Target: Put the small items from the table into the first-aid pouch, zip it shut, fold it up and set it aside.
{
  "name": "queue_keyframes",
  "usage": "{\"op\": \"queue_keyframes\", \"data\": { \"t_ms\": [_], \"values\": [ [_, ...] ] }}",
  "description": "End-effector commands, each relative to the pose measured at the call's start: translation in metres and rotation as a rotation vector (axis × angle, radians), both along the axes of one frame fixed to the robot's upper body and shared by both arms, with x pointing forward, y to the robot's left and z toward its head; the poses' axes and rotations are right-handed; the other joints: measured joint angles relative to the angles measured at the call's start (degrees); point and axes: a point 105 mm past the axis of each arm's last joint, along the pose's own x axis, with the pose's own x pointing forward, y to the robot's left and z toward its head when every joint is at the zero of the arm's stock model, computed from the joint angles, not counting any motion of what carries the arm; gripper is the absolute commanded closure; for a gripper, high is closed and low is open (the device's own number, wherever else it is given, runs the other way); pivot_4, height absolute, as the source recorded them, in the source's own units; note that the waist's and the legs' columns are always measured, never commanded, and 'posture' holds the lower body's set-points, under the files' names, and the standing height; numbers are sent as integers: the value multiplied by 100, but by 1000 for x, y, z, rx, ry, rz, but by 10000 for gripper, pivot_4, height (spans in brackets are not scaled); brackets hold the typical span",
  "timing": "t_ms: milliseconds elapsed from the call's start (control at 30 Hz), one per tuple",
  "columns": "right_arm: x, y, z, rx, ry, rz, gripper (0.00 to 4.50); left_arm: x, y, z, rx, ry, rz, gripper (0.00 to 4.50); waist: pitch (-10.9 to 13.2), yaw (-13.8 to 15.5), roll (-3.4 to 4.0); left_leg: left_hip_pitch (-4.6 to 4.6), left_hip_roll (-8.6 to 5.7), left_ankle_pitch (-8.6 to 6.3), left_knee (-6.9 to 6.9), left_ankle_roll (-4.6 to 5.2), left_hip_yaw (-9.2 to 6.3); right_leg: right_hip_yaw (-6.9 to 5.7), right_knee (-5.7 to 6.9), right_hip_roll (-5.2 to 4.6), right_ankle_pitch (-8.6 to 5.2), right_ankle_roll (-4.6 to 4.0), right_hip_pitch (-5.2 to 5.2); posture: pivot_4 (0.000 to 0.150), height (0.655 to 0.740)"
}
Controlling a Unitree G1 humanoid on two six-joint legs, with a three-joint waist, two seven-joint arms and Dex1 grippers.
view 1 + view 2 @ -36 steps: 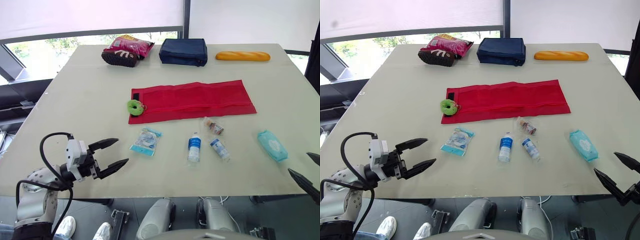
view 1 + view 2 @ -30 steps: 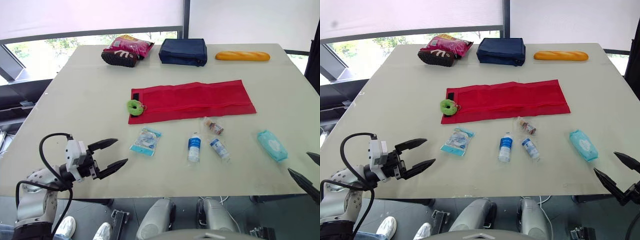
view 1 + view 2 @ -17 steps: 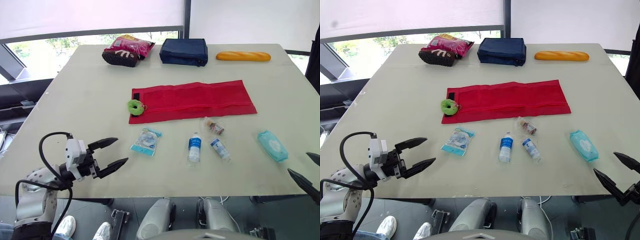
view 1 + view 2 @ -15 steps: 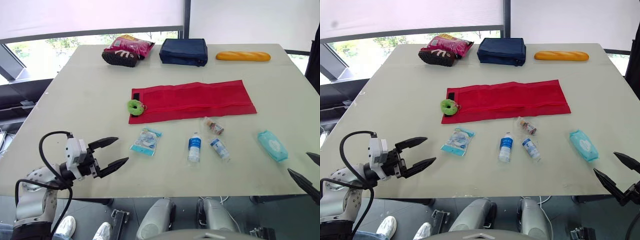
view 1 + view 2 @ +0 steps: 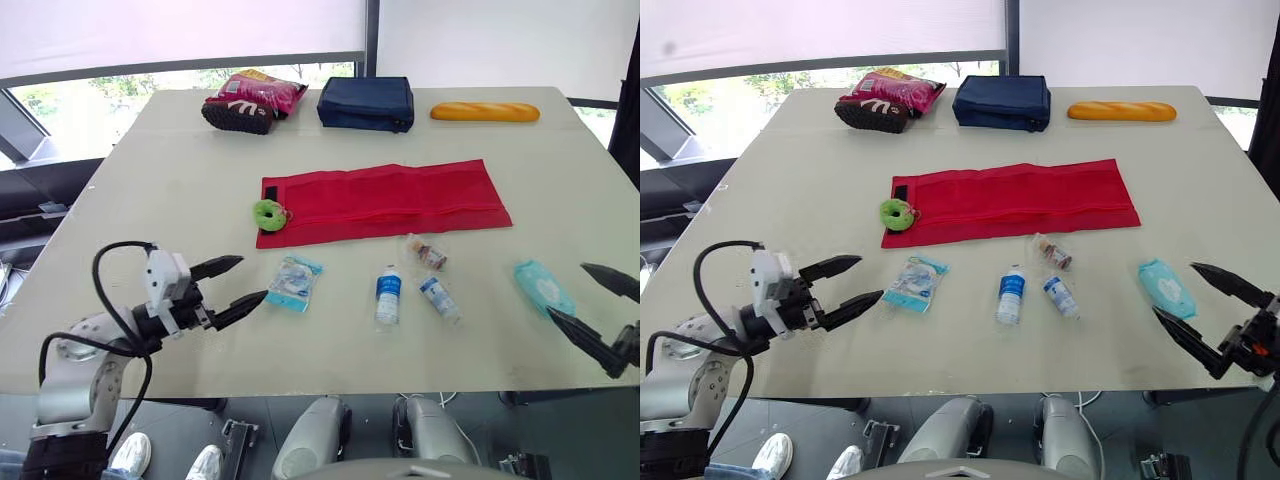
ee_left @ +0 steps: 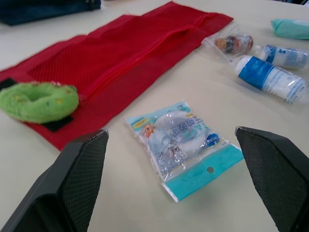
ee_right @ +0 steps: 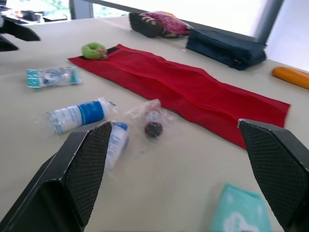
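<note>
Left gripper [image 5: 251,277] is spread wide and empty, tips just beside the clear packet [image 5: 292,283]. Right gripper [image 5: 567,290] is gaping too, right by the teal wipes [image 5: 540,285]. Red pouch [image 5: 385,200] lies flat mid-table, bottle [image 5: 389,296] in front of it.

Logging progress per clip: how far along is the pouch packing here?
Done: nothing; the pouch lies flat and unfolded, with packet, bottle, two vials and wipes on the table. In hand: nothing; the open left claw points at the packet, the open right claw is by the wipes. Left: packing, zipping, folding, setting aside.
</note>
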Motion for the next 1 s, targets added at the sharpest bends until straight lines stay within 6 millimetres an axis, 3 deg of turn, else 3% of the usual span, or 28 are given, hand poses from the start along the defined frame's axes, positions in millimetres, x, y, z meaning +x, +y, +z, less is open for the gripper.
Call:
{"op": "queue_keyframes", "data": {
  "t_ms": [33,400,667,900,1000],
  "values": [
    [3,37,18,-4,-47,131,465,7,-9,12,30,10,-21,0,1,1,0,0,0,0,0,0,0,0,0,0,0,0,0,1500,7390],
    [6,129,38,79,-115,356,465,38,-11,-6,61,353,-69,0,9,-1,-16,-23,-4,5,4,-8,-5,-8,5,2,16,24,-25,1500,7390],
    [6,152,42,83,-131,398,465,50,-25,-11,44,549,-182,0,12,-5,-32,-36,-8,19,8,-31,-3,-7,5,2,31,4,-40,1500,7390],
    [11,161,46,73,-161,379,465,64,-38,-9,10,677,-195,0,9,-4,-35,-37,-12,20,16,-30,-4,-6,10,2,36,13,-39,1500,7390],
    [11,161,48,75,-169,369,0,58,-40,-16,70,722,-238,7887,9,-22,-34,-35,-12,20,16,-31,-1,-2,10,2,37,12,-39,1500,7390]
  ]
}}
